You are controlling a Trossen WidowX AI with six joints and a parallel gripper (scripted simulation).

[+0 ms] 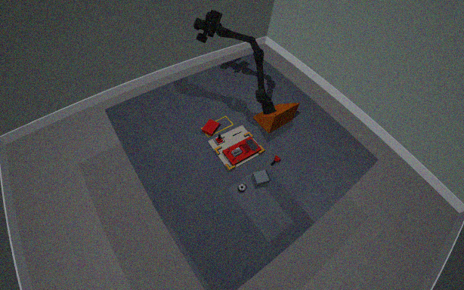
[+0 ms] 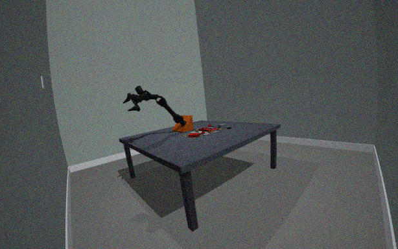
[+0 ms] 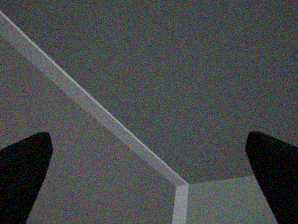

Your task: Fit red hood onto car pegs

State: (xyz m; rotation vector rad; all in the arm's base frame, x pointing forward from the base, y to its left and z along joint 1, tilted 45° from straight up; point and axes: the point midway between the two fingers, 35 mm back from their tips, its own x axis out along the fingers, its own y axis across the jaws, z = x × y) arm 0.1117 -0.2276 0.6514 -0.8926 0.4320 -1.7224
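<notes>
The hood (image 1: 211,127) (image 2: 194,135), a small red block shape, lies on the table at one end of the jig, partly over a yellow outline (image 1: 230,120). The red chassis (image 1: 228,154) (image 2: 210,129) sits in the pale jig (image 1: 228,137) between yellow corner brackets. A light grey square part (image 1: 236,152) shows on its deck; the pegs are too small to make out. My gripper (image 1: 199,31) (image 2: 127,106) (image 3: 150,141) is open and empty, high up and far from the hood. The wrist view shows only floor and walls between the fingers.
A small black and red part (image 1: 219,140) stands on the jig near the hood. Beyond the chassis lie a red piece with a dark stem (image 1: 276,159), a grey block (image 1: 261,177) and a wheel (image 1: 242,187). The orange wedge (image 1: 282,116) (image 2: 188,121) stands at the arm's base.
</notes>
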